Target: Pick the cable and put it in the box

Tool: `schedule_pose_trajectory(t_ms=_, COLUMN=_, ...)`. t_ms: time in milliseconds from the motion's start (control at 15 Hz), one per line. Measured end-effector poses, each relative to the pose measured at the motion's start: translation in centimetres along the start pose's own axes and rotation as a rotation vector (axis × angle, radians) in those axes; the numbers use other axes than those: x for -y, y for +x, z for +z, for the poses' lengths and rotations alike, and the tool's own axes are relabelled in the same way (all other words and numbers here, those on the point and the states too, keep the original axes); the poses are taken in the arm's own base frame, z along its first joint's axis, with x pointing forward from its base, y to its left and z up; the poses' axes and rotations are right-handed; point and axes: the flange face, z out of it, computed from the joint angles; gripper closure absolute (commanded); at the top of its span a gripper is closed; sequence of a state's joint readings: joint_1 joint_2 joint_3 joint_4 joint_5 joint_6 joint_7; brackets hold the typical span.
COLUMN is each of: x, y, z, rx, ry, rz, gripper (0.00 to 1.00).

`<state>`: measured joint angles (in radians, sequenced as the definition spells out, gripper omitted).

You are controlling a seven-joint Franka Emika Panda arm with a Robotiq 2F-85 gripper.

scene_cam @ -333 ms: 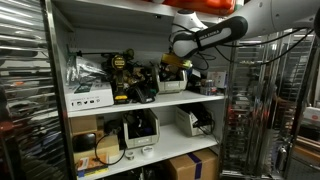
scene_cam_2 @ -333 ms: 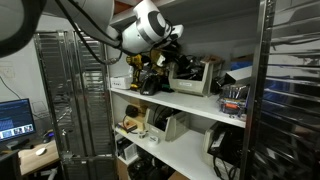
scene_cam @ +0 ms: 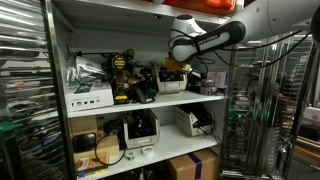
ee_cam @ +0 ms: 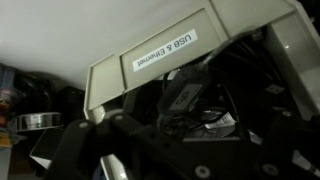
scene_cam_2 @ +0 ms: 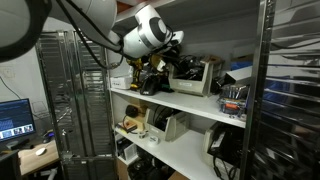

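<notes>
Beige plastic bin with a "USB & Ethernet" label [ee_cam: 165, 50] fills most of the wrist view, and a tangle of black cable [ee_cam: 195, 105] is sitting inside it. In an exterior view the Robotiq gripper [scene_cam: 181, 60] hangs right over the clutter on the white upper shelf [scene_cam: 130, 105]. Its dark fingers [ee_cam: 85, 150] are murky there, but they're spread wide open. The small low white box [scene_cam: 172, 87] sits on that shelf at the left end, away from the gripper.

White slanted-front plastic bin labelled "USB & Ethernet" [ee_cam: 165, 60] at 12 o'clock. Yellow-black power tool [scene_cam: 122, 66] at 10 o'clock. Brown cardboard box [scene_cam: 193, 166] at 5 o'clock.
</notes>
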<state>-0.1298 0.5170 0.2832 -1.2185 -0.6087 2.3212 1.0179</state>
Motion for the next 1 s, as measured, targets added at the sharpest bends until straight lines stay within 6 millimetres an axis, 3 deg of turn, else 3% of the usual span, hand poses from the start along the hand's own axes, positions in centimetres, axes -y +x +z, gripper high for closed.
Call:
schedule_pose_trajectory(t_ms=667, x=-0.2, y=0.2, z=-0.5, rx=0.015, ry=0.013, rz=-0.011, gripper=0.0)
schedule_pose_trajectory(t_ms=1000, x=-3.2, y=-3.5, z=-2.0, rx=0.251, ry=0.101, rz=-0.175, gripper=0.0)
